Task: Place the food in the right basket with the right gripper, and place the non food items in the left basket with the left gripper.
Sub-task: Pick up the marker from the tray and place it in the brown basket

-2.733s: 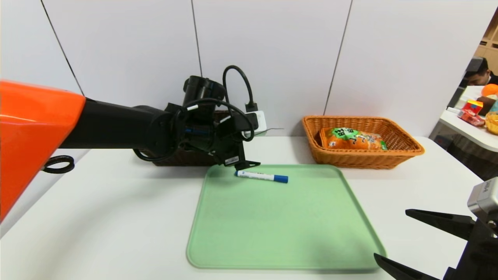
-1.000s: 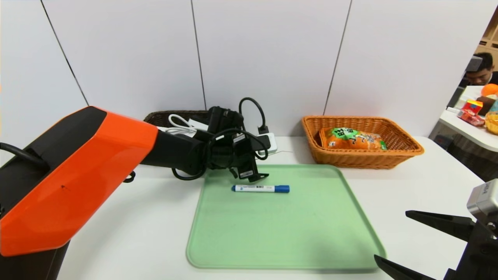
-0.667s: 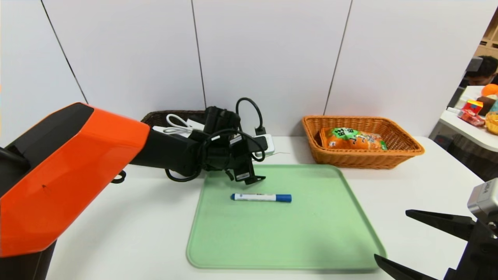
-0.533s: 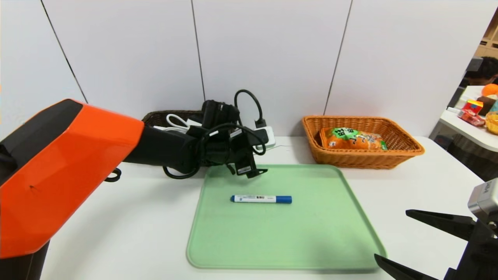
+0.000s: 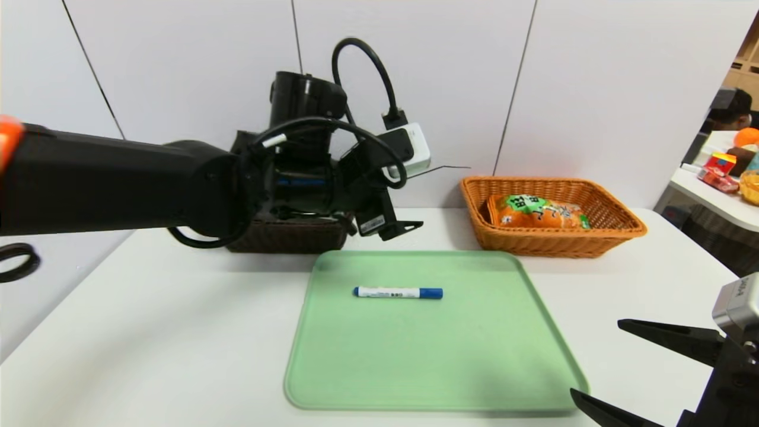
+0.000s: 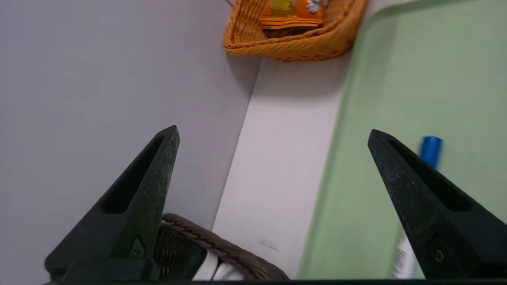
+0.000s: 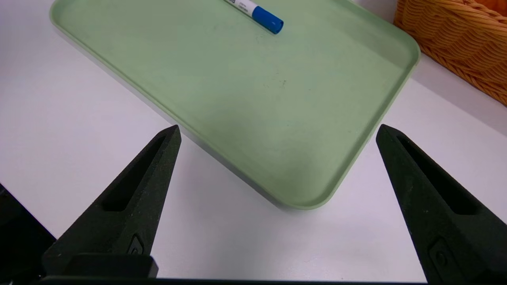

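White table (image 5: 178, 332), snack bag (image 5: 542, 212), green label

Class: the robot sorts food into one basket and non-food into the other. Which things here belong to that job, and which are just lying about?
Job:
marker
snack bag
orange-tan basket
dark brown basket
left gripper
right gripper

Lying about:
green tray
white table

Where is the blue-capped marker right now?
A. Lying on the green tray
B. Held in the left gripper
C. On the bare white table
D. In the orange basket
A: the marker lies flat on the green tray, with no gripper touching it.
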You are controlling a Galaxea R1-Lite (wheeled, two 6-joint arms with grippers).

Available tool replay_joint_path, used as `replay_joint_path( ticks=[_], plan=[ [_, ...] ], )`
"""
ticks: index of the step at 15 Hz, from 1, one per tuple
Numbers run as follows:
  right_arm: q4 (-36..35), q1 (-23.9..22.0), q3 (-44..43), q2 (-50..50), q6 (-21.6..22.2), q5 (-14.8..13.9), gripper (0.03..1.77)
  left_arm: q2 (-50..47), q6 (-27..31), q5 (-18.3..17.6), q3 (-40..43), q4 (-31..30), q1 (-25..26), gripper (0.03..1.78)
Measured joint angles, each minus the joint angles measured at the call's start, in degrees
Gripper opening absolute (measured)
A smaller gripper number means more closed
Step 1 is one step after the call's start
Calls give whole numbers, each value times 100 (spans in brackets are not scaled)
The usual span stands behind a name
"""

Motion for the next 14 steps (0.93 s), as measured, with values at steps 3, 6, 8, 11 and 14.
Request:
replay_joint_path(
  ticks=[3,6,8,11,14],
  plan=[
    [-4,5,-7,-6,-41,0,170,-819,28,-13,653,1399,-217,169],
    [-9,-2,-9,-27,-41,0,170,-1229,91,-123,1135,2339,-335,169],
    [-6,-5,-9,-38,-38,0,170,-1229,94,-256,1161,2558,-347,169],
    [-6,-5,-9,-61,-30,0,170,-998,94,-341,967,2593,-341,169],
    [-4,-5,-7,-77,-20,2,170,-681,96,-435,744,2593,-335,169]
  ],
)
